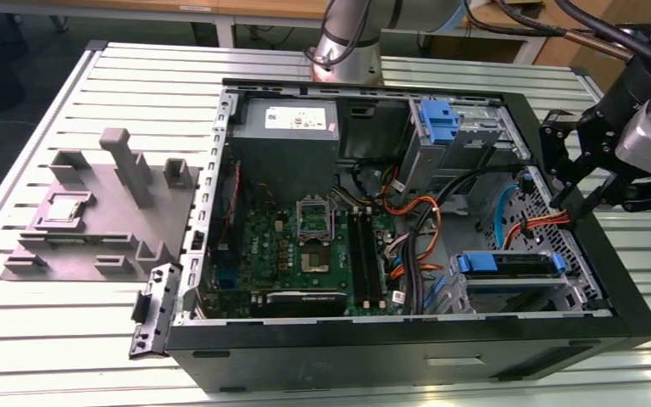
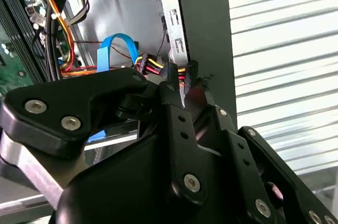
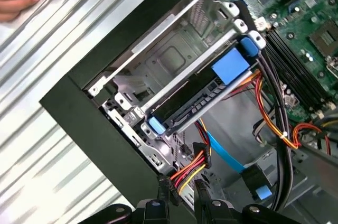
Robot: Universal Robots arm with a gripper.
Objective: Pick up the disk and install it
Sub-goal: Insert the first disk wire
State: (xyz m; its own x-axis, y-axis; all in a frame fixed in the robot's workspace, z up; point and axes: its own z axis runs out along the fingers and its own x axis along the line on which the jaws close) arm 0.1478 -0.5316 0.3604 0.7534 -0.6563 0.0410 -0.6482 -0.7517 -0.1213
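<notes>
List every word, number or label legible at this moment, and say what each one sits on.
None can be read.
White sticker on the grey metal power supply box: print too small to read.
Green motherboard: markings blurred.
Small white tag on the cables by the board's edge: unreadable.
Blue-framed silver disk in its metal bay: no readable label showing.
Black pincer at the red-and-yellow cable bundle: no print.

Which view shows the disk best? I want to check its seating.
The first wrist view: the disk sits blue-framed in its metal bay, seen whole. The exterior view shows it smaller, from above.
</notes>
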